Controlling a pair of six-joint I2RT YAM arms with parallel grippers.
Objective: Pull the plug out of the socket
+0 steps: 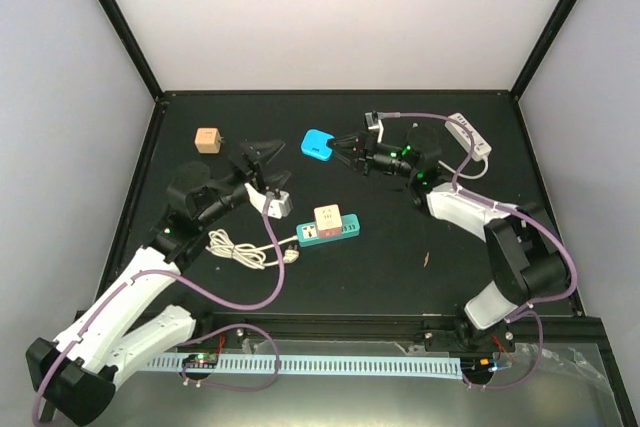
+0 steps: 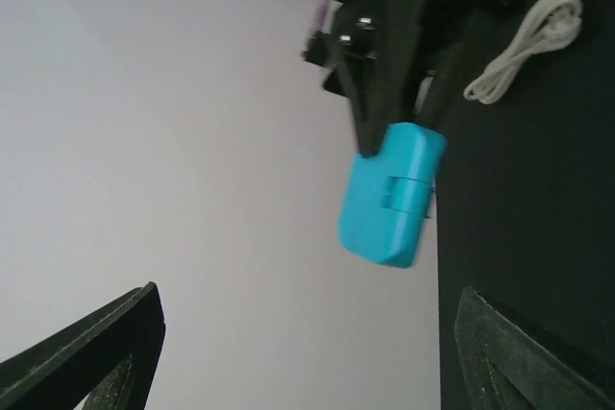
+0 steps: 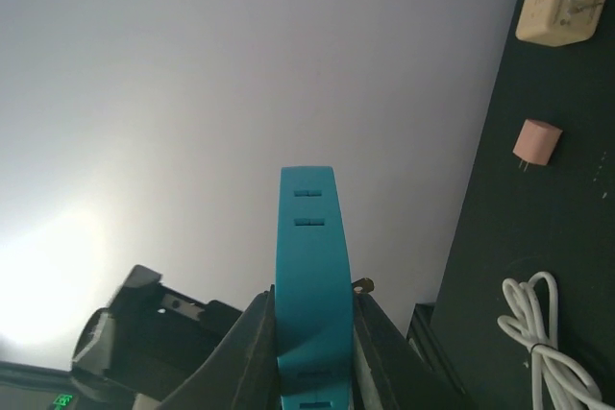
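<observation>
Top external shows the blue plug unit (image 1: 318, 145) pinched in the right jaws toward the back of the bench (image 1: 400, 267), with the left jaws spread wide near it. If the left closes on the same half, nothing separates; a hard tug could also slip it from that narrow pinch.

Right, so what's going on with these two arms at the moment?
The right gripper is clamped on a blue adapter, holding it up off the table. The left gripper is open and faces it from close by without touching it. A green power strip with a beige cube on it lies on the table between the arms, untouched.
</observation>
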